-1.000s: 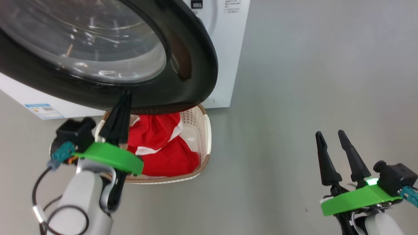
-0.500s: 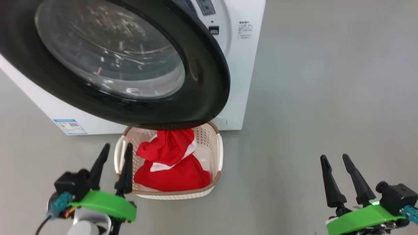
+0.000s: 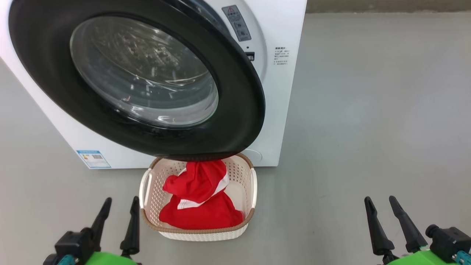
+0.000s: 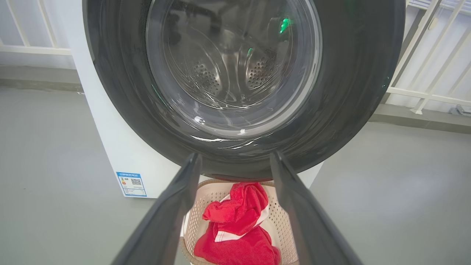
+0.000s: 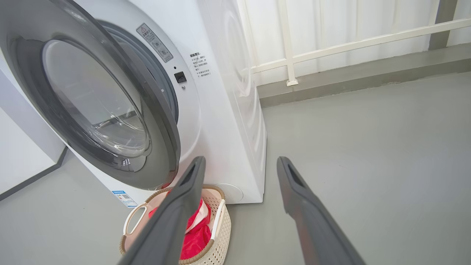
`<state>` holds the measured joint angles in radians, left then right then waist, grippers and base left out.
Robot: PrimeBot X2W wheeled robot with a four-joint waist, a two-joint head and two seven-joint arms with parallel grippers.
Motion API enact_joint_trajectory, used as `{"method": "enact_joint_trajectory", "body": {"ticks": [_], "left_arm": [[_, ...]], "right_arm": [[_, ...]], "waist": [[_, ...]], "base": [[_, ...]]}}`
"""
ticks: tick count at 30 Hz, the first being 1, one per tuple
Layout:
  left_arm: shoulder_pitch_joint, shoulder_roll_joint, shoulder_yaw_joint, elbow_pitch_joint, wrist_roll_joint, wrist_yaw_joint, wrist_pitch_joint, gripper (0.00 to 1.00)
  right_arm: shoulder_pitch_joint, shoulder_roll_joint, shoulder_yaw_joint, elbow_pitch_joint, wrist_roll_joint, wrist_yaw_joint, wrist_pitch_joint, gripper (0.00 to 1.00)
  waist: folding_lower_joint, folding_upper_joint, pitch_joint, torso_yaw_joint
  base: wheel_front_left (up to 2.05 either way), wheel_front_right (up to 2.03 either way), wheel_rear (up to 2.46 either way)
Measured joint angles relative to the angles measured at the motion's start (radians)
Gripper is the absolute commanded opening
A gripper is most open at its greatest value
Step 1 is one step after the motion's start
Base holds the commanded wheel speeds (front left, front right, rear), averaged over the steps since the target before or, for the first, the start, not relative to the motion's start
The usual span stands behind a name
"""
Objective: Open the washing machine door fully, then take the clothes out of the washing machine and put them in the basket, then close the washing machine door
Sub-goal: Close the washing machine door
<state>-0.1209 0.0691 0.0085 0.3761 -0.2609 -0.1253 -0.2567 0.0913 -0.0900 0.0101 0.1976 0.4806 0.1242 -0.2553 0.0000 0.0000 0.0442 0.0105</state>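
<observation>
- The washing machine door (image 3: 239, 110) stands ajar, its free edge swung out from the white front of the washing machine (image 3: 279, 92). As I judge it, only the closing remains.
- The clothes (image 3: 206, 209) lie heaped in the basket (image 3: 206, 235), which sits on the floor just in front of the machine, its far end under the door's lower rim.
- The left fingers (image 3: 131, 228) are spread wide and hold nothing, held higher than the basket and short of the door. The right fingers (image 3: 375, 230) are spread wide and empty too, well apart to the right.
- Risk: a push on the glossy rim or the bulging glass could slide off, so the door swings without latching or rebounds.
- Risk: a reach from the left passes close over the basket, so a finger could nudge it or snag the red fabric.
- Risk: the top of the heap looks close to the door's rim. Whether they touch, I cannot tell.
- The floor (image 3: 368, 129) is smooth, grey and level.
- A white railing (image 5: 331, 48) and a low grey kerb run behind the machine.
</observation>
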Motion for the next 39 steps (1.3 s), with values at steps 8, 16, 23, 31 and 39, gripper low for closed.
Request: {"method": "enact_joint_trajectory", "body": {"ticks": [8, 16, 23, 31, 39], "left_arm": [[0.065, -0.018, 0.05, -0.068, 0.036, 0.0, 0.0, 1.0], [0.135, -0.021, 0.084, -0.12, 0.058, 0.0, 0.0, 1.0], [0.144, -0.024, 0.088, -0.123, 0.058, 0.0, 0.0, 1.0], [0.144, -0.025, 0.088, -0.128, 0.056, 0.0, 0.0, 1.0], [0.144, -0.025, 0.074, -0.132, 0.041, 0.002, 0.0, 1.0]], "right_arm": [[0.017, -0.002, -0.019, -0.008, -0.008, 0.0, 0.0, 1.0], [0.043, -0.001, -0.03, -0.012, -0.014, 0.0, 0.0, 1.0], [0.046, 0.0, -0.032, -0.012, -0.015, 0.0, 0.0, 1.0], [0.046, 0.001, -0.032, -0.013, -0.016, 0.0, 0.0, 1.0], [0.039, 0.004, -0.03, -0.018, -0.016, 0.0, 0.0, 0.25]], "waist": [[0.0, 0.0, -0.016, 0.006], [0.0, 0.0, -0.024, 0.005], [0.0, 0.0, -0.024, 0.006], [0.0, 0.0, -0.021, 0.008], [0.0, 0.0, -0.007, 0.025]], "base": [[0.0, 0.0, 0.0], [0.0, 0.0, 0.0], [0.0, 0.0, 0.0], [0.0, 0.0, 0.0], [0.0, 0.0, 0.0]]}}
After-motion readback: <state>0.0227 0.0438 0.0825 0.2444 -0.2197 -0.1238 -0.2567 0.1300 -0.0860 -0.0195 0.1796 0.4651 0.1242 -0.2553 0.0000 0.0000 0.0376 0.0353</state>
